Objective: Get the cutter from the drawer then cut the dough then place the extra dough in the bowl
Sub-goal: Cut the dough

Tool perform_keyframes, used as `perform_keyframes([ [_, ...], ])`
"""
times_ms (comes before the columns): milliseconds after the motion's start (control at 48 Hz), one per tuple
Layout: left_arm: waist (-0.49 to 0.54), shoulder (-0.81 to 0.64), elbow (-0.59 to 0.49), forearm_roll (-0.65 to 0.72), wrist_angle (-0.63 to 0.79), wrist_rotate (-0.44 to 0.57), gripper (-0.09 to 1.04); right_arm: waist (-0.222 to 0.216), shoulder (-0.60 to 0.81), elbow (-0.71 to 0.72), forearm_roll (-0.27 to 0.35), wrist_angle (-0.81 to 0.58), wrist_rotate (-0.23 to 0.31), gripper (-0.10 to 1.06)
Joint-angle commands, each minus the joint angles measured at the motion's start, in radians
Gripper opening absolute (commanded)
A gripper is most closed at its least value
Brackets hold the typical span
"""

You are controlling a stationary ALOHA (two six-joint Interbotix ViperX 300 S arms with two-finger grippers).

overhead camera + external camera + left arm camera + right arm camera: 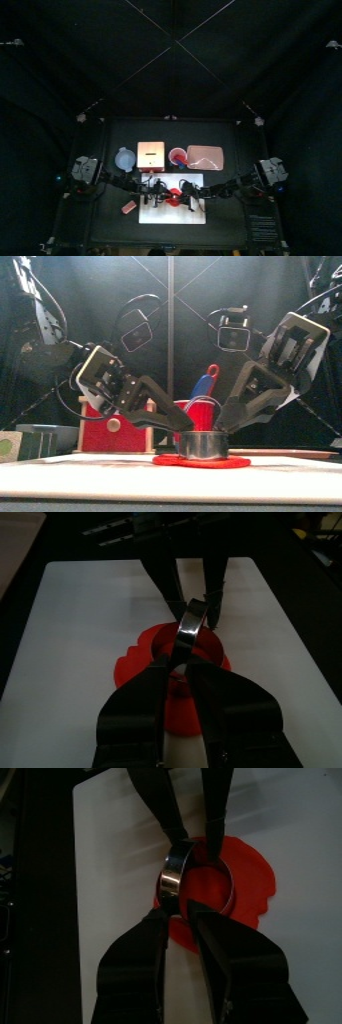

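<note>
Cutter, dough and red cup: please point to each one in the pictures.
cutter [201, 444], front view, on its metal wall.
dough [247, 880], right wrist view, on its bare red top.
cup [177, 156], top view, on its open mouth.

Red dough [166, 462], silver cutter [201, 444] (shiny), white board [80, 632], red cup [195, 414], blue knife [205, 385]

The cutting board [155, 214] lies near the table's front edge, in the middle. The dough [234, 463] lies on it, and the cutter [201, 444] stands on the dough. Behind the board, from left to right, stand the bowl [126, 158], the box [150, 155], the cup [177, 155] and the tray [205, 155].
</note>
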Motion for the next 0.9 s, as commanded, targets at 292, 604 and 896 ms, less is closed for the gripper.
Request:
perform_keyframes([
  [292, 0.002, 0.011, -0.002, -0.008, 0.054, -0.006, 0.59, -0.035, 0.020, 0.018, 0.014, 0.041, 0.014, 0.58],
  [604, 0.002, 0.011, 0.003, -0.008, 0.054, -0.011, 0.59, -0.034, 0.025, 0.012, 0.015, 0.048, 0.014, 0.58],
  [896, 0.002, 0.011, 0.003, -0.008, 0.055, -0.009, 0.59, -0.037, 0.035, 0.011, 0.018, 0.060, 0.014, 0.58],
])
